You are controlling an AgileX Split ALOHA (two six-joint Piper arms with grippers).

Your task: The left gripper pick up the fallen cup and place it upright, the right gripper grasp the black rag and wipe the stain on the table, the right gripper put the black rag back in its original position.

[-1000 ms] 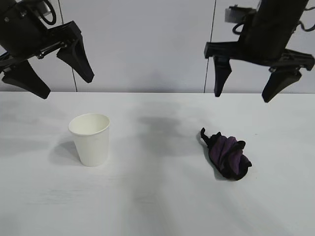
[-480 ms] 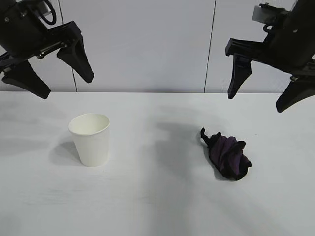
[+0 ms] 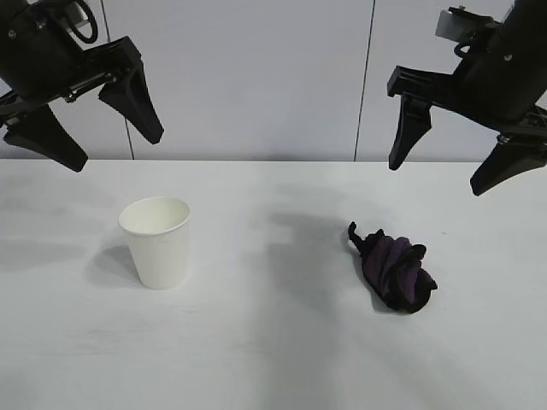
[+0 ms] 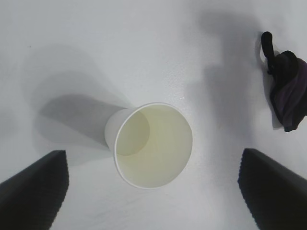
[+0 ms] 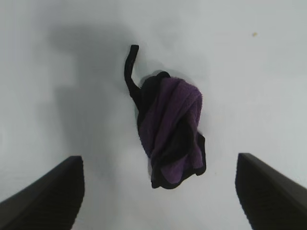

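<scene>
The white paper cup [image 3: 156,242] stands upright on the left half of the table [image 3: 265,342]. High above and a little behind it hangs my left gripper [image 3: 115,149], open and empty. From the left wrist view I look down into the cup [image 4: 153,143], which lies beyond the open left gripper [image 4: 154,207]. The black rag [image 3: 395,272], with purple folds, lies bunched on the right half of the table. Above and behind it my right gripper [image 3: 436,179] is open and holds nothing. In the right wrist view the rag [image 5: 170,129] lies just beyond the right gripper [image 5: 158,207]. The stain is out of view.
A pale panelled wall [image 3: 256,77] rises behind the table's far edge. Bare white tabletop stretches between the cup and the rag and along the front. A tiny dark speck [image 5: 254,34] sits on the table beyond the rag.
The right gripper has shifted to the right, away from above the rag, then settled. The left gripper, cup and rag have not moved.
</scene>
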